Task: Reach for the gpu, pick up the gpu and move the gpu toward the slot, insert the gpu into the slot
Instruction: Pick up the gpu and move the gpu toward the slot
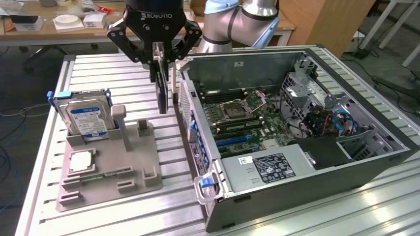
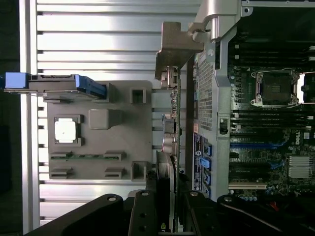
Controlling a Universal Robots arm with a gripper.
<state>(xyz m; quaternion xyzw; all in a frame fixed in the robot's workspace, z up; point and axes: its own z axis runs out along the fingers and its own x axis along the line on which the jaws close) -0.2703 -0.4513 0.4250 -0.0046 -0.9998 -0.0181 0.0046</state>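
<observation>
The gripper [image 1: 163,59] hangs over the table [image 1: 118,64] with the card [image 1: 162,91] dangling straight down out of it, right above the gap between the holder [image 1: 131,162] and the open computer case [image 1: 262,64]. On the exterior view's left of it, the holder has a hard drive [image 1: 85,118] standing upright and a chip [image 1: 80,161] lying flat. The motherboard [image 1: 262,118] sits inside the case on the other side.

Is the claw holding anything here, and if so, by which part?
Yes: the claw grips the gpu by its upper edge. The card hangs vertically just outside the open computer case.
</observation>
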